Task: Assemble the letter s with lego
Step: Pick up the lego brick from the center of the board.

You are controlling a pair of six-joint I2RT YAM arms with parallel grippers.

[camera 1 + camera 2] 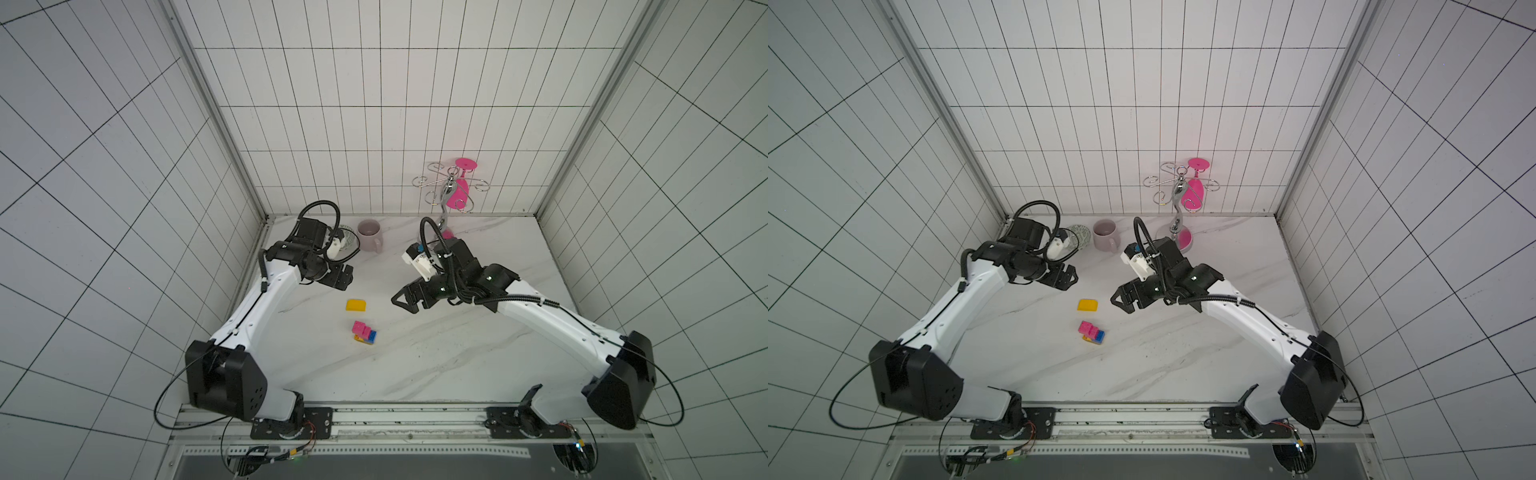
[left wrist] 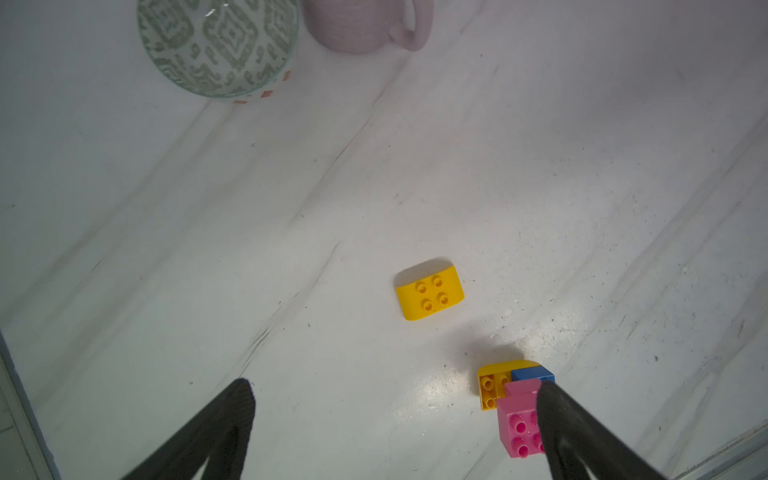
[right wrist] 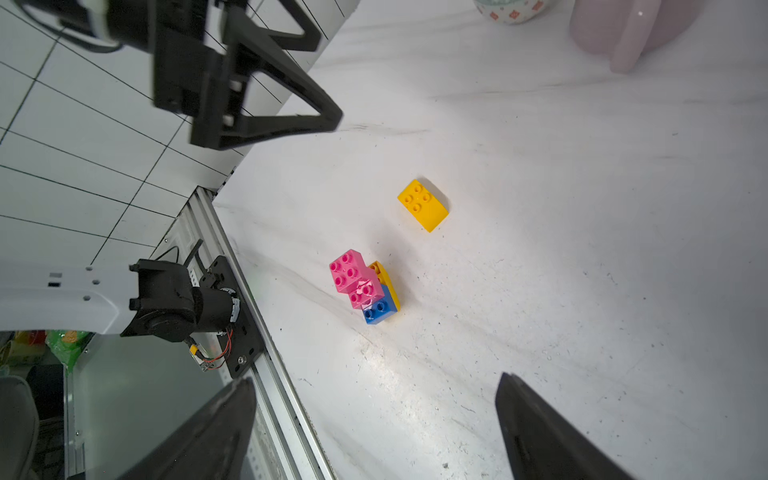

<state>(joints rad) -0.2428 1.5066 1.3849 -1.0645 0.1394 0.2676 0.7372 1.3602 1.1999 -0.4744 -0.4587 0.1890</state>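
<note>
Glossy veined marble tabletop (image 1: 436,353), rounded yellow studded brick (image 1: 355,305), blocky pink-blue-yellow stack (image 1: 365,332)

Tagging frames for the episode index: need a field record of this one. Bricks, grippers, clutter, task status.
stack: pink, pink, blue and yellow bricks joined, resting on the table
rounded yellow brick: loose, apart from the stack
left gripper: open, empty, off the bricks
right gripper: open, empty, off the bricks
clutter: mug and patterned bowl at the back; pink goblet hanging on a wire rack
status: S unfinished, one brick not attached
</note>
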